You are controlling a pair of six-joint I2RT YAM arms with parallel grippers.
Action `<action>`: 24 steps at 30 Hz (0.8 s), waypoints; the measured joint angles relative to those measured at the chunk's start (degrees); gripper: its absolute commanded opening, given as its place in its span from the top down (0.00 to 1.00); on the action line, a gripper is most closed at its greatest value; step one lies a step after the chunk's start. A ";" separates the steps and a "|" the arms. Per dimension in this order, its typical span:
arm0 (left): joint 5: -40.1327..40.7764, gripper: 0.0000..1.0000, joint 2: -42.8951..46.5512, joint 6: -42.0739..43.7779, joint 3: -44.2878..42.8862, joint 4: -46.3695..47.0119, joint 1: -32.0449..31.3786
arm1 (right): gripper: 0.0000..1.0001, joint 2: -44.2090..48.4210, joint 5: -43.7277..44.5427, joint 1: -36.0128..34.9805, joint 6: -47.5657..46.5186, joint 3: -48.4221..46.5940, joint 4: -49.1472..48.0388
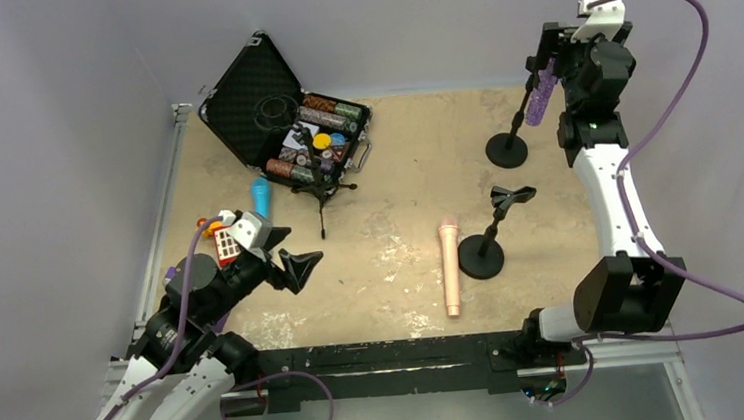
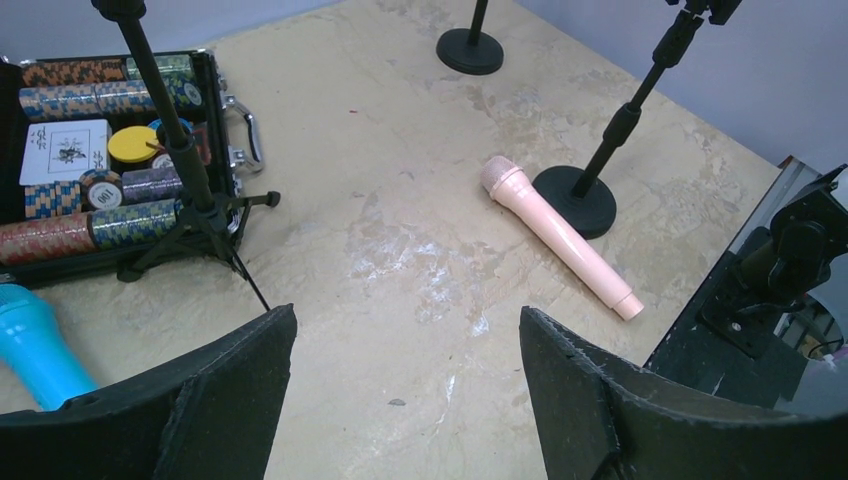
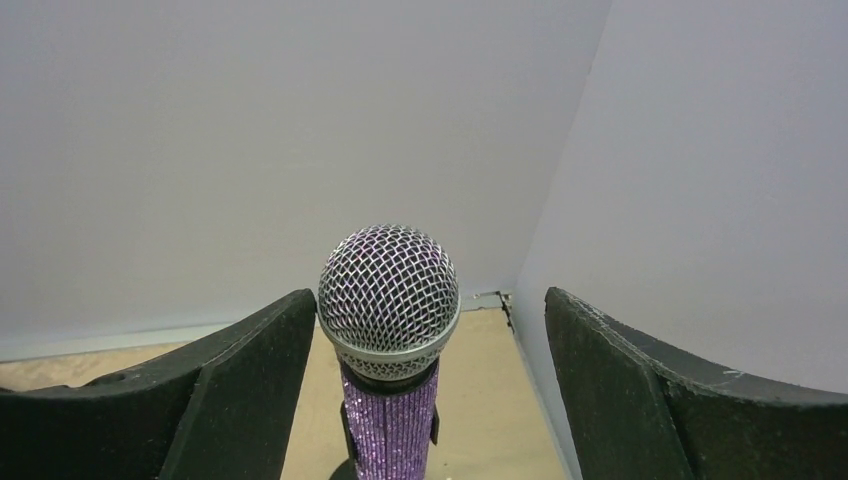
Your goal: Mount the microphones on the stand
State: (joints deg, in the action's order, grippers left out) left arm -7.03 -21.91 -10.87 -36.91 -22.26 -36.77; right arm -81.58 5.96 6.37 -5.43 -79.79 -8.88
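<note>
The glittery purple microphone (image 1: 540, 94) (image 3: 389, 300) stands nearly upright in the black clip of the back right stand (image 1: 507, 149). My right gripper (image 1: 544, 56) (image 3: 428, 300) is open around its grey mesh head; the left finger sits close beside the head and the right finger is well apart. The peach-pink microphone (image 1: 450, 267) (image 2: 560, 235) lies flat on the table beside the round base of a second stand (image 1: 481, 257) (image 2: 575, 200), whose clip holds nothing. The blue microphone (image 1: 261, 196) (image 2: 35, 345) lies at the left. My left gripper (image 1: 297, 269) (image 2: 408, 340) hovers open, holding nothing.
An open black case (image 1: 286, 126) (image 2: 100, 150) of poker chips sits at the back left. A thin tripod stand (image 1: 324, 189) (image 2: 190, 180) stands just in front of it. A small red and yellow toy (image 1: 222, 237) lies by the left arm.
</note>
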 measured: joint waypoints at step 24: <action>4.85 0.04 -4.74 -1.01 -2.01 -0.04 0.00 | 0.06 22.64 -28.61 0.00 -0.85 11.34 12.57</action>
State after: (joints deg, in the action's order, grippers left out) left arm -2.17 -26.65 -11.88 -38.92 -22.31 -36.77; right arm -58.94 -22.65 6.37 -6.28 -68.45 3.68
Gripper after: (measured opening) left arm 0.947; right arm 0.922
